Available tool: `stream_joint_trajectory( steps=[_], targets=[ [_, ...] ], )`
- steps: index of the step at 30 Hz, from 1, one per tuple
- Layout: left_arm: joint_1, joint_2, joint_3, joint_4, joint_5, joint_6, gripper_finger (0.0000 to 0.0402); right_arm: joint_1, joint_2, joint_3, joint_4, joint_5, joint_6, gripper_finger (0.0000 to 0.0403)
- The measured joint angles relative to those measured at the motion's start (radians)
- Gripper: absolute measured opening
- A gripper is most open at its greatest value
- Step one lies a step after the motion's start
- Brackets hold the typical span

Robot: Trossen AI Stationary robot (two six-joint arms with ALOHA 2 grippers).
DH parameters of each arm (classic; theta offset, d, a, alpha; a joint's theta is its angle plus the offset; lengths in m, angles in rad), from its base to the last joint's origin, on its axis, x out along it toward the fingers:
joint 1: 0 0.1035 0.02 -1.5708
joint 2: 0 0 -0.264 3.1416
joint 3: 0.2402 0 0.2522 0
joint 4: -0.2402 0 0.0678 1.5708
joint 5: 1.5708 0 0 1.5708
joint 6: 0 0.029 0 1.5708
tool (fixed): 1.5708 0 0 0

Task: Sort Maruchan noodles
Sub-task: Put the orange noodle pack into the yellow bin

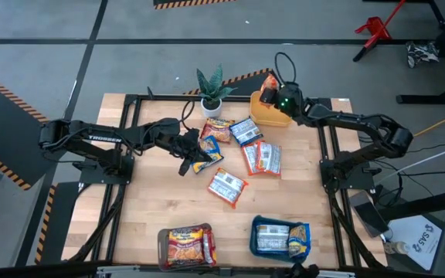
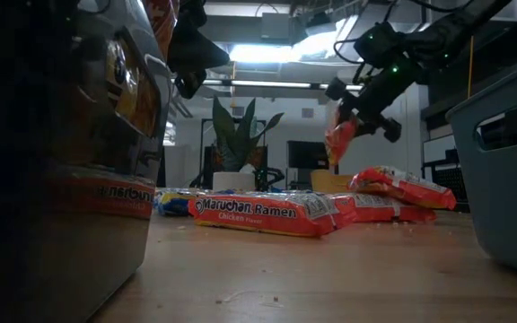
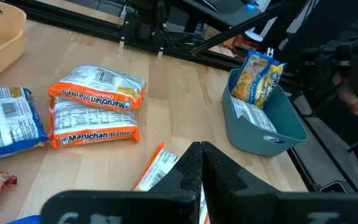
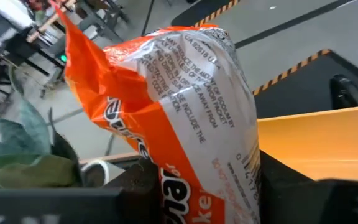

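High: right gripper clamps an orange packet above the yellow tray; left gripper beside loose packets | Low: packet dangles, tray mostly hidden | Left wrist: fingers pressed together, empty | Right wrist: packet cut off below.

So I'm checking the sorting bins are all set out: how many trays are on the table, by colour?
Yellow tray: 1
Brown tray: 1
Blue tray: 1
Total: 3 trays
The right claw holds an orange packet over the yellow one.
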Motion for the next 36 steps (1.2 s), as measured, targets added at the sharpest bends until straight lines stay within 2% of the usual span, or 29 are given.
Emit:
stream_joint_trajectory(
  steps=[3,6,9,14,19,28,36],
  targets=[
    [0.000,0.000,0.000,0.000,0.000,0.000,0.0000,0.002,-0.001,0.008,-0.024,-0.050,-0.038,0.0124],
    [0.000,0.000,0.000,0.000,0.000,0.000,0.0000,0.000,-0.002,0.050,-0.122,-0.108,-0.059,0.0124],
    [0.000,0.000,0.000,0.000,0.000,0.000,0.0000,-0.014,-0.002,0.135,-0.329,-0.147,-0.108,0.0124],
    [0.000,0.000,0.000,0.000,0.000,0.000,0.0000,-0.054,0.003,0.303,-0.726,-0.129,-0.208,0.0124],
    [0.000,0.000,0.000,0.000,0.000,0.000,0.0000,-0.148,0.003,0.398,-0.930,-0.225,-0.256,0.0124],
    [0.000,0.000,0.000,-0.001,0.000,0.007,0.0000,-0.278,0.003,0.343,-0.961,-0.371,-0.273,0.0124],
    [0.000,0.000,0.000,-0.010,-0.001,0.013,0.0000,-0.308,0.003,0.279,-0.894,-0.384,-0.257,0.0124]
  ],
)
